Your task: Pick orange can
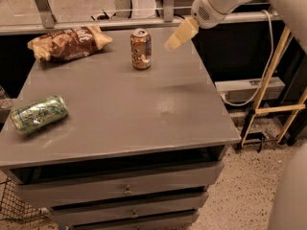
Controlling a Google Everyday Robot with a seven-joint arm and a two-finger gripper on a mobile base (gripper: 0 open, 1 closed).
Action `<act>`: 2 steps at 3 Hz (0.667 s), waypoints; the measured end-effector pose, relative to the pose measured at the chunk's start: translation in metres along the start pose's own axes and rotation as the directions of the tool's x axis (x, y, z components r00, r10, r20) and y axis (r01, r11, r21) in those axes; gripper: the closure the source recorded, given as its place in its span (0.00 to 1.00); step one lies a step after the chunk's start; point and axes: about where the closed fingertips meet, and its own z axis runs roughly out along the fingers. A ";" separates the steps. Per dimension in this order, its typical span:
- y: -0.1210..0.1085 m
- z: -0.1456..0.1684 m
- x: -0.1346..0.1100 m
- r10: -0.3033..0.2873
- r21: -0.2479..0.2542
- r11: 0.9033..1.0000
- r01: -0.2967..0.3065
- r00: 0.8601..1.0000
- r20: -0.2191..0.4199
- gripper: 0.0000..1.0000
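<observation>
Grey metal drawer cabinet (pixel 144 110), seen from its front. At 8 o'clock on the top, a green-and-white can (pixel 39 115) lies on its side. Toward 12 o'clock the orange can (pixel 141 49) stands upright: orange-brown, silver top, pale mottling, label unreadable. At 10 o'clock lies a brown chip bag (pixel 69 42), its lettering illegible. At 1 o'clock the pale yellow gripper (pixel 180 35) hangs just right of the orange can, apart from it; it is empty, but whether it is open or closed cannot be told.

A single camera looked down from high in front of the grey table (pixel 144 114), slanting toward its far edge, near enough that the tabletop filled most of the view. The gripper (pixel 175 37) hung at upper right, over the table's far right corner.
</observation>
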 end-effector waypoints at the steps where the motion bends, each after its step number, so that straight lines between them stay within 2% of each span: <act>1: 0.007 0.018 -0.017 -0.043 -0.039 0.998 0.043 0.999 0.007 0.00; 2: 0.016 0.034 -0.031 -0.074 -0.085 0.993 0.076 0.997 0.028 0.00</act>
